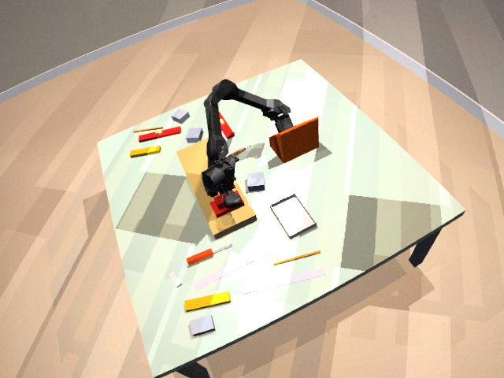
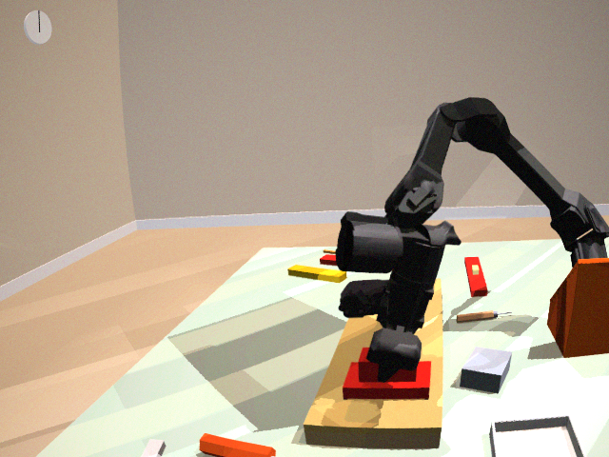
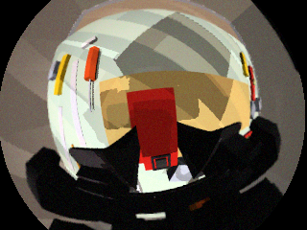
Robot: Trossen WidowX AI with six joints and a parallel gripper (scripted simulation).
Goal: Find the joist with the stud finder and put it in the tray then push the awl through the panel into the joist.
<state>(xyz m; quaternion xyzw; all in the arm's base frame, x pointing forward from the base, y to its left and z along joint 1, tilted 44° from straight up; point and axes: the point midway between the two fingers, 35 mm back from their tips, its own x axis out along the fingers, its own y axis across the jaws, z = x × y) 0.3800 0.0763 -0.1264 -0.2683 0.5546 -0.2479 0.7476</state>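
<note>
Currently pinching the red stud finder [image 1: 215,206] [image 2: 387,390] [image 3: 153,115] by its raised middle, fingers of the pincer [image 1: 231,199] [image 2: 392,365] [image 3: 153,125] shut on it from both sides. Directly beneath the pincer, red base lying flat on the tan floor panel [image 1: 193,161] [image 2: 343,406] [image 3: 216,107], near the end closer to the orange screwdriver [image 1: 200,257] [image 2: 236,447] [image 3: 92,63]. Above the pincer, wrist bent to point downward, almost upright with a slight lean; from there, up through the forearm to a high elbow, then down along the black arm [image 1: 250,98] [image 2: 528,165] toward its base behind the brown-orange upright board [image 1: 301,140] [image 2: 587,314]. Just beside the panel, on the board's side of the pincer, a grey block [image 1: 255,181] [image 2: 484,368] [image 3: 181,172]. Farther from the pincer, past that block toward the arm's base side, the wooden-handled awl [image 1: 239,151] [image 2: 476,316], lying on its side, out of the pincer's grasp. Apart from the pincer, off the panel's long edge, the shallow tray [image 1: 280,222] [image 2: 531,422], without the stud finder inside.
</note>
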